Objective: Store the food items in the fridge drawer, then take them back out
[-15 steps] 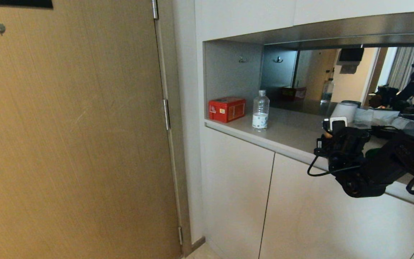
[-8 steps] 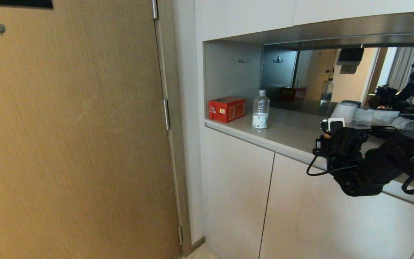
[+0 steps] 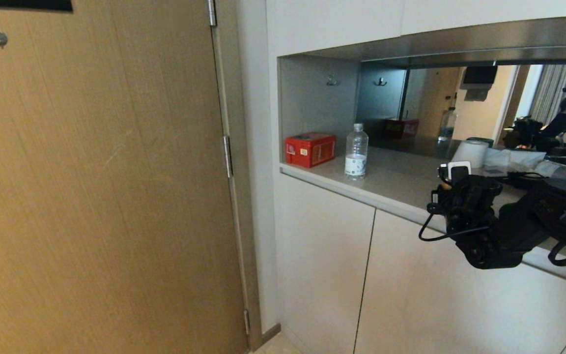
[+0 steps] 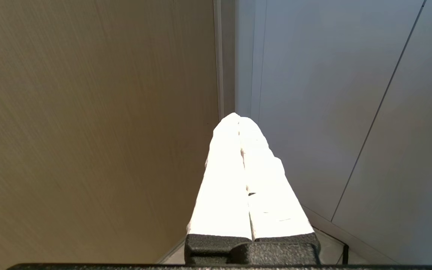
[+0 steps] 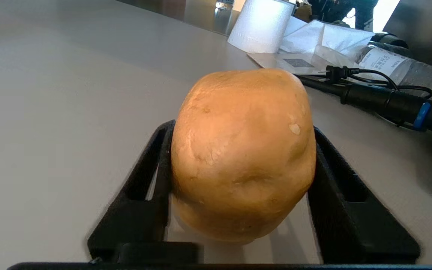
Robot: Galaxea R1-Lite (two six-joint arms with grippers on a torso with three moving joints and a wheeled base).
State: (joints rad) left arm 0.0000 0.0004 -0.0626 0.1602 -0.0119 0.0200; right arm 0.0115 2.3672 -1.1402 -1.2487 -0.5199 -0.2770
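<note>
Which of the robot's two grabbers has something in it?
The right gripper: a tan potato sits between its black fingers, above the grey counter. The left gripper has its white fingers pressed together, with nothing between them.

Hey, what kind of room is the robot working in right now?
Probably a hotel room's entry or minibar nook: a wooden door beside pale built-in cabinets, with a mirror-backed counter holding a water bottle and red box.

Potato (image 5: pixel 243 153) between the right tool's (image 5: pixel 238 165) fingers (image 5: pixel 152 180) — countertop (image 5: pixel 69 93) beneath.
</note>
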